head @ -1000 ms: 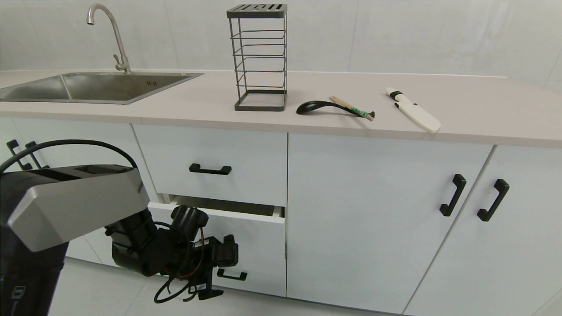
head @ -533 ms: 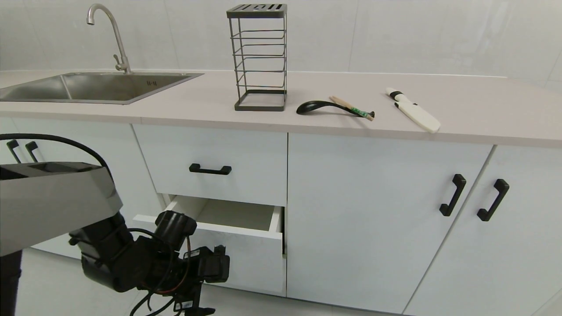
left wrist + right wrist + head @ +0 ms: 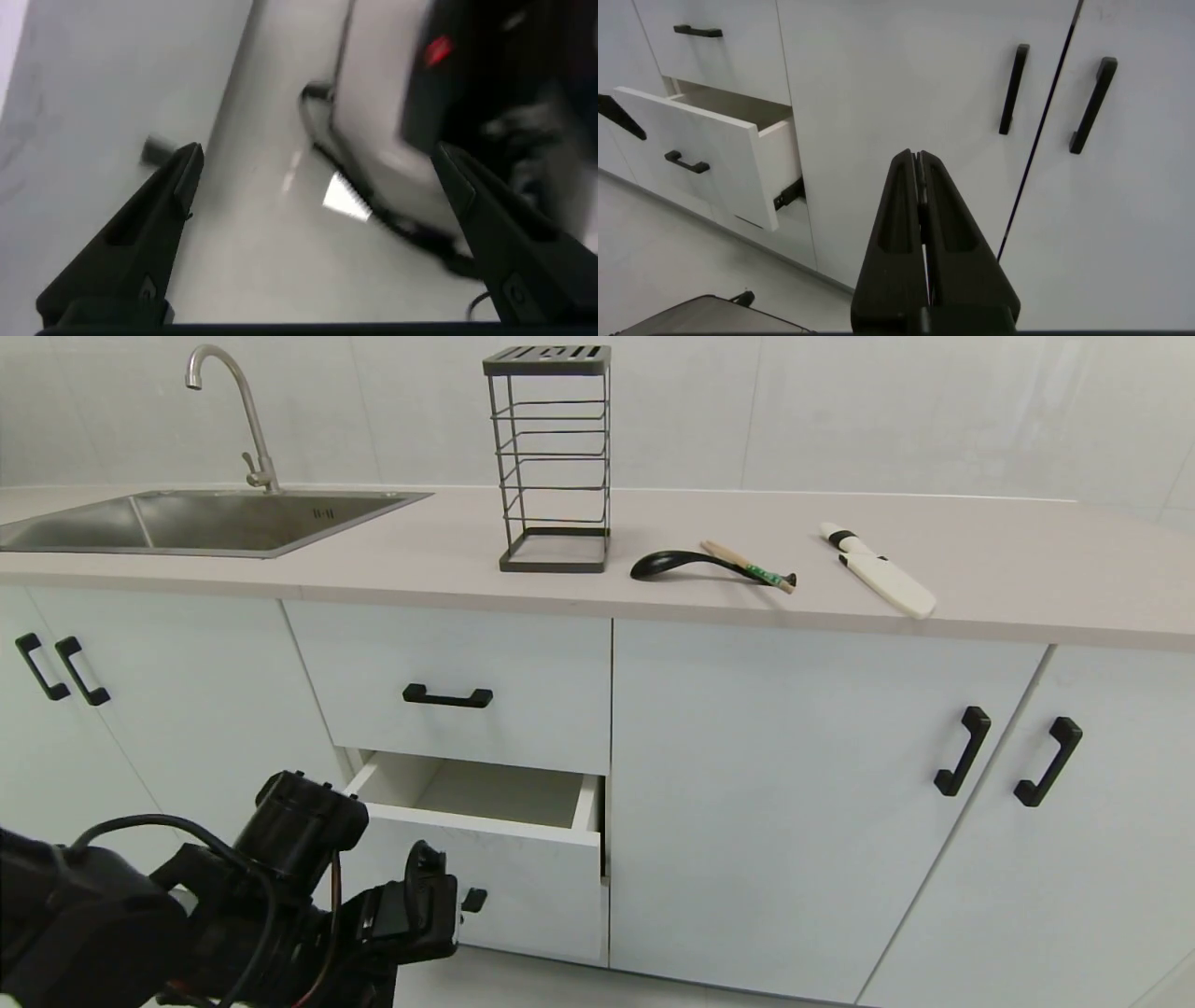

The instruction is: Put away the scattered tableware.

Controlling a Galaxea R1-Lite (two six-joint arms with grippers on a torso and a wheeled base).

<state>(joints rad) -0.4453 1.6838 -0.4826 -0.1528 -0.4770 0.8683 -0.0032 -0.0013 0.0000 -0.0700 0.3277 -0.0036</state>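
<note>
**Lower drawer open, tableware on the bench**

Nearest, at seven o'clock in the head view, the left tool (image 3: 318, 159) hangs low in front of the cabinets. It is released, with its black fingers (image 3: 140, 243) spread wide and nothing between them. It sits just at nine o'clock of the black bar handle (image 3: 473, 900) on the white lower drawer (image 3: 504, 877); whether it touches the handle cannot be told. That drawer stands open, showing a pale inside. The right tool (image 3: 921, 163) is clenched, finger against finger, gripping nothing, and faces the white cabinet doors (image 3: 906, 84).

Above the open drawer, at twelve o'clock, the white upper drawer (image 3: 448, 663) is closed.

Farther off, the tableware lies on the beige bench (image 3: 392, 555). The black plastic ladle (image 3: 686, 563) rests at three o'clock of the tall black wire rack (image 3: 551, 457). The wooden chopsticks (image 3: 747, 566) cross the ladle's handle. The white spatula with a black band (image 3: 882, 577) lies apart, at three o'clock of them. At nine o'clock of the rack sit the steel sink (image 3: 215, 518) and its curved tap (image 3: 238, 411).
</note>
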